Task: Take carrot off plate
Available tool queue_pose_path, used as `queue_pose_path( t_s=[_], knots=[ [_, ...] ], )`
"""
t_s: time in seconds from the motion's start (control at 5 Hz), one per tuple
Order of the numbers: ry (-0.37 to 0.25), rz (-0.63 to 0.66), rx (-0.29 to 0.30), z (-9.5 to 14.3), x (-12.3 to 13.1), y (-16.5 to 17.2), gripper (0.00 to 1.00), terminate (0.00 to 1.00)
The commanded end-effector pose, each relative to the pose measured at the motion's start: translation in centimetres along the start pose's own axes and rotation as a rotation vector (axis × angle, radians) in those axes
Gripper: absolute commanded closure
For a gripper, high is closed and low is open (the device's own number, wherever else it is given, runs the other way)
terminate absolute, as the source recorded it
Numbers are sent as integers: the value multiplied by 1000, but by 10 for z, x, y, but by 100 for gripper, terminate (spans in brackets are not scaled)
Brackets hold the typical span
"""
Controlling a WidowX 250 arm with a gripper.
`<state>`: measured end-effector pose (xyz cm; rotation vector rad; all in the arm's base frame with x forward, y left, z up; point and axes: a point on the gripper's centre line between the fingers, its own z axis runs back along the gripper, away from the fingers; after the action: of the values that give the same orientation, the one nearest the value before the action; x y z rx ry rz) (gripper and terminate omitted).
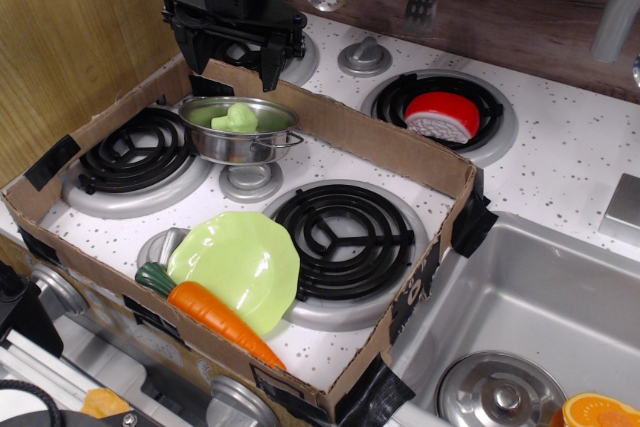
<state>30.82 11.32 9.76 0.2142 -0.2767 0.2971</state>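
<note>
The orange carrot with its dark green stem end lies slantwise across the front-left rim of the lime-green plate. Its tip points to the front right, past the plate's edge. The plate rests on the stove top at the front, between two burners. My black gripper hangs at the back, above the cardboard wall behind the steel pot, far from the carrot. Its jaws stand apart with nothing between them.
A cardboard wall rings the stove top. A steel pot holding a green toy stands at the back. Coil burners lie at the left and right. A red-and-white toy sits on the far burner. The sink holds a lid and an orange slice.
</note>
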Motion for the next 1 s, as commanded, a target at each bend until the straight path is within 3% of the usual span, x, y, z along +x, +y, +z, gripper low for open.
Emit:
queue_pose_path(
  t_s=[0.0, 0.4, 0.6, 0.8],
  knots=[
    [0, 0, 0, 0, 0, 0, 0, 0],
    [-44, 163, 75, 30, -25, 9, 0, 0],
    [-35, 349, 98, 41, -55, 8, 0, 0],
    [90, 605, 85, 31, -85, -2, 0, 0]
  ],
)
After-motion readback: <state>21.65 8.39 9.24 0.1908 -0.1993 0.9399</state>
